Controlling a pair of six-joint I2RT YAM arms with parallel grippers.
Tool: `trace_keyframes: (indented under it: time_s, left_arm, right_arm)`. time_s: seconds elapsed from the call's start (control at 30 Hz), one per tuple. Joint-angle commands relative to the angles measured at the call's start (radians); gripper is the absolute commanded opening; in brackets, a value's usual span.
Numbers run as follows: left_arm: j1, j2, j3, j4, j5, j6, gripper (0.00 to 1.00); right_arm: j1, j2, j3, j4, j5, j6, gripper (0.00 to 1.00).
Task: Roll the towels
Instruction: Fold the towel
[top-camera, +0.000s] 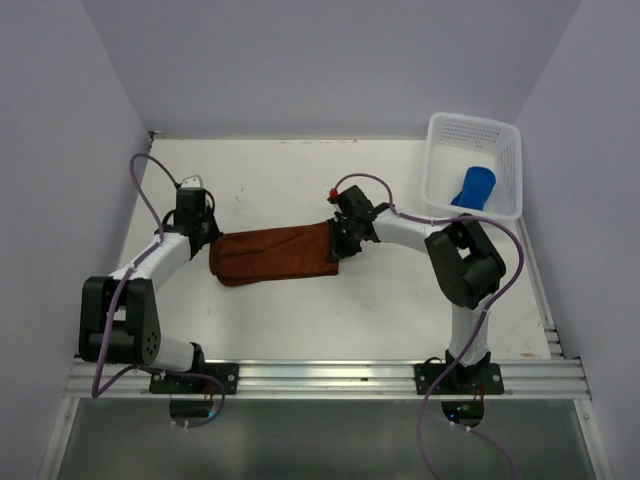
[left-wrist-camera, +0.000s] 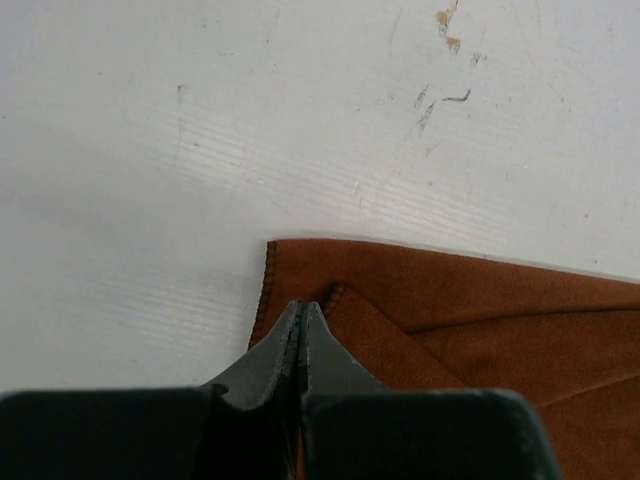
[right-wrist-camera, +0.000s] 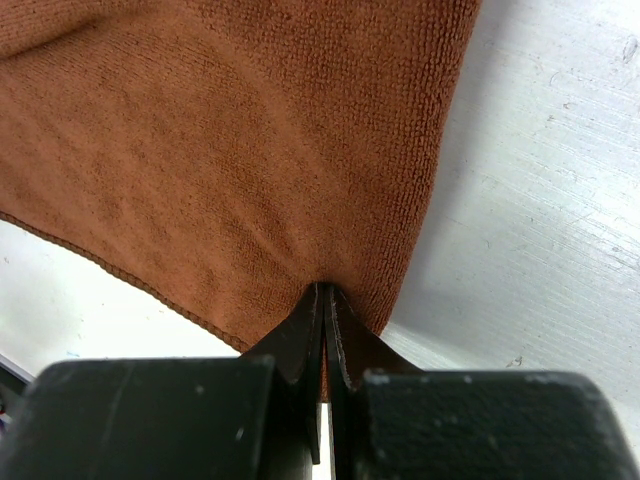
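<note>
Brown towel (top-camera: 275, 255) in R-pincer (right-wrist-camera: 322, 290)

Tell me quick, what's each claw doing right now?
Left gripper: shut and empty above the brown towel, at its corner.
Right gripper: shut on the brown towel.

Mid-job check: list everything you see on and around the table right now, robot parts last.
rust-brown towel: one, rust-brown, folded flat at mid-table between the arms
blue towel: one, royal blue, apparently rolled, inside the basket
basket: one, white perforated, table's far right corner
table: one, white, scuffed
left arm: one, white and black, reaching to the brown towel's left end
right arm: one, white and black, reaching to its right end
left fingers: one pair, black, shut and empty above the towel's left corner
right fingers: one pair, black, shut on the towel's right edge
</note>
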Motion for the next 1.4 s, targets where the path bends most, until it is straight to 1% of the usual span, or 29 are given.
trace_keyframes:
  time_s: [0.0,0.07,0.1,0.13,0.2,0.23,0.4,0.63,0.83,0.97,1.0,1.07,1.1,1.13,1.17,1.2,1.37]
  left_arm:
    - [0.009,-0.028,-0.011,0.052,-0.041,-0.032,0.00]
    - [0.009,-0.019,-0.011,0.072,0.016,-0.010,0.00]
    - [0.009,-0.015,-0.005,0.079,0.043,-0.003,0.03]
    - [0.009,0.002,0.001,0.082,0.101,0.005,0.13]
    - [0.009,0.019,0.014,0.080,0.151,0.019,0.30]
    - [0.009,0.033,0.018,0.077,0.180,0.019,0.31]
    - [0.009,0.061,0.011,0.054,0.200,0.023,0.32]
    - [0.009,0.145,0.023,0.043,0.194,0.020,0.31]
    - [0.009,0.157,0.041,0.003,0.105,0.020,0.31]
    - [0.009,0.162,0.043,0.000,0.079,0.020,0.33]
    - [0.009,0.165,0.046,0.000,0.076,0.019,0.33]
    - [0.009,0.179,0.046,-0.003,0.070,0.014,0.25]
    - [0.009,0.182,0.047,-0.004,0.070,0.014,0.14]
    - [0.009,0.186,0.047,-0.004,0.068,0.014,0.09]
    - [0.009,0.190,0.047,-0.004,0.066,0.014,0.02]
    - [0.009,0.193,0.049,-0.006,0.065,0.013,0.00]
    - [0.009,0.179,0.052,-0.013,0.040,0.007,0.00]
  right_arm:
    - [0.004,0.080,-0.054,-0.019,0.057,-0.033,0.00]
    - [0.006,0.079,-0.055,-0.019,0.055,-0.033,0.00]
    - [0.004,0.079,-0.055,-0.022,0.055,-0.033,0.00]
    - [0.006,0.077,-0.055,-0.020,0.057,-0.033,0.00]
    - [0.004,0.077,-0.052,-0.024,0.057,-0.034,0.00]
    - [0.004,0.077,-0.052,-0.024,0.055,-0.033,0.00]
    - [0.006,0.080,-0.055,-0.017,0.052,-0.033,0.00]
    - [0.006,0.090,-0.060,-0.005,0.045,-0.030,0.00]
    - [0.003,0.091,-0.066,-0.004,0.045,-0.030,0.00]
    - [0.003,0.097,-0.068,0.004,0.042,-0.030,0.00]
    - [0.003,0.100,-0.069,0.006,0.040,-0.030,0.00]
    - [0.004,0.100,-0.072,0.007,0.038,-0.030,0.00]
    - [0.004,0.100,-0.074,0.007,0.038,-0.031,0.00]
    - [0.003,0.100,-0.075,0.009,0.040,-0.031,0.00]
    - [0.003,0.100,-0.078,0.009,0.040,-0.033,0.00]
    - [0.001,0.100,-0.078,0.010,0.040,-0.033,0.00]
    - [0.000,0.099,-0.084,0.007,0.040,-0.039,0.00]
